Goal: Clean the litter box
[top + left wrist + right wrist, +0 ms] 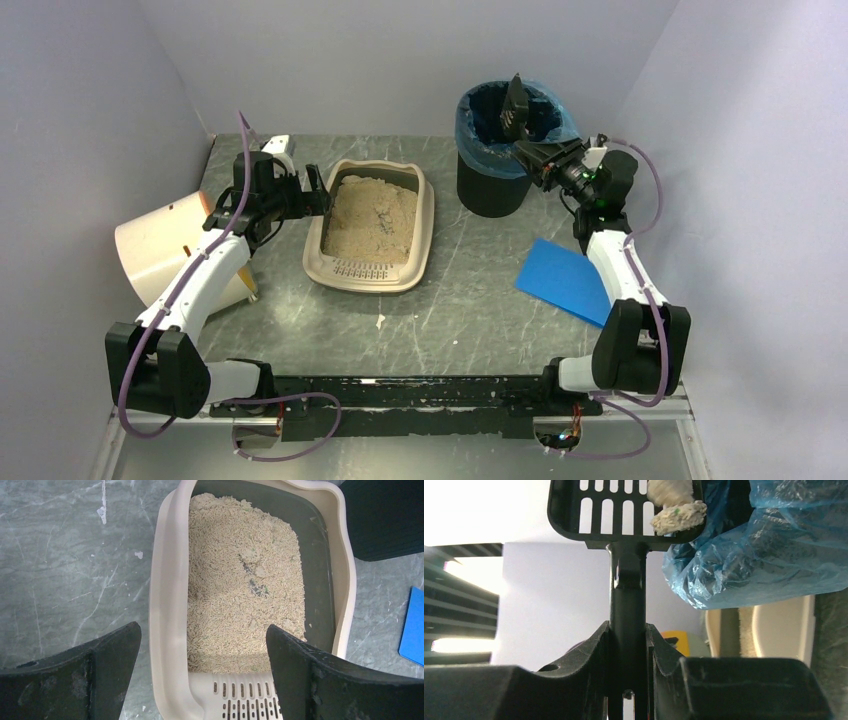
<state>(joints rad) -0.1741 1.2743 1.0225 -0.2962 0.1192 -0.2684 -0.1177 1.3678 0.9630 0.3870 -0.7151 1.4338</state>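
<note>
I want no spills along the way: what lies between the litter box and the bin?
Nothing. In the top view, only a bare stretch of table separates the litter box from the bin.

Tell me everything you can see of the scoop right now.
The scoop is black plastic: a flat slotted head on a straight handle. The right tool is shut on the handle, holding the head above the open bin with its blue liner. Two pale litter clumps sit on the slots at one corner. Nothing else appears to touch it.
</note>
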